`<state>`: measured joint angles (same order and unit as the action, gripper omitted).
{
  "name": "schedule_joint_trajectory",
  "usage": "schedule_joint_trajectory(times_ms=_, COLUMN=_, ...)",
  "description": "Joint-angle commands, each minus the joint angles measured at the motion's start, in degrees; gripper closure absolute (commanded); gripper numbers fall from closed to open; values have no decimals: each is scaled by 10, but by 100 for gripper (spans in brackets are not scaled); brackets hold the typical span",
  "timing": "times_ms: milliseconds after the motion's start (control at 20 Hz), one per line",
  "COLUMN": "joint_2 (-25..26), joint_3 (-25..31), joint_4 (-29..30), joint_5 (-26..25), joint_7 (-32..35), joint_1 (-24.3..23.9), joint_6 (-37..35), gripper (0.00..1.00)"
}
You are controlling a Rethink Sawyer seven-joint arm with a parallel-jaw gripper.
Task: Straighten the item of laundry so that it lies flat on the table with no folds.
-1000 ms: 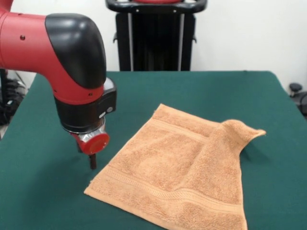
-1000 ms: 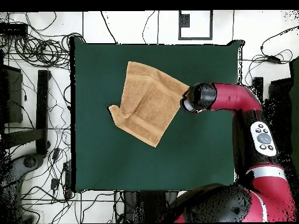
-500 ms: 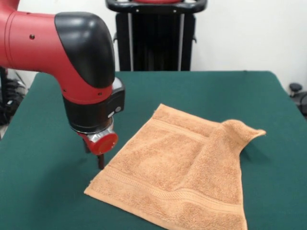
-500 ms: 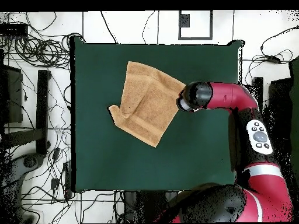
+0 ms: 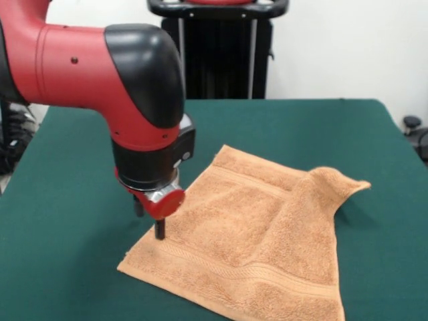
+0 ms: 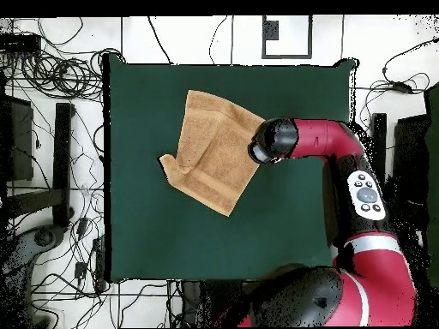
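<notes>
Green worktop (image 5: pixel 60 267) w/ red arm on the left, pincer (image 5: pixel 160 229) tip right at the towel's (image 5: pixel 254 247) left edge, can't tell if it's apart or together. Towel sits mid-worktop, right corner folded up.

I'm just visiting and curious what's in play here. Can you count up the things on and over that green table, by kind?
Towels: 1, the orange-tan towel, one corner folded over
Tables: 1, the green table
Robot arms: 1, red and black, its gripper down at the towel's edge
Total: 3
</notes>
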<state>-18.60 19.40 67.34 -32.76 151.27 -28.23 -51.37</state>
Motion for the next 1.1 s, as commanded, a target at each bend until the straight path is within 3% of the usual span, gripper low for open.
schedule_joint_trajectory(times_ms=50, joint_2=29, joint_3=48, joint_4=26, joint_5=15, joint_7=-72, joint_1=33, joint_6=40, gripper=0)
schedule_joint_trajectory(times_ms=1100, joint_2=48, joint_3=19, joint_4=7, joint_5=4, joint_7=-65, joint_1=51, joint_6=5, gripper=0)
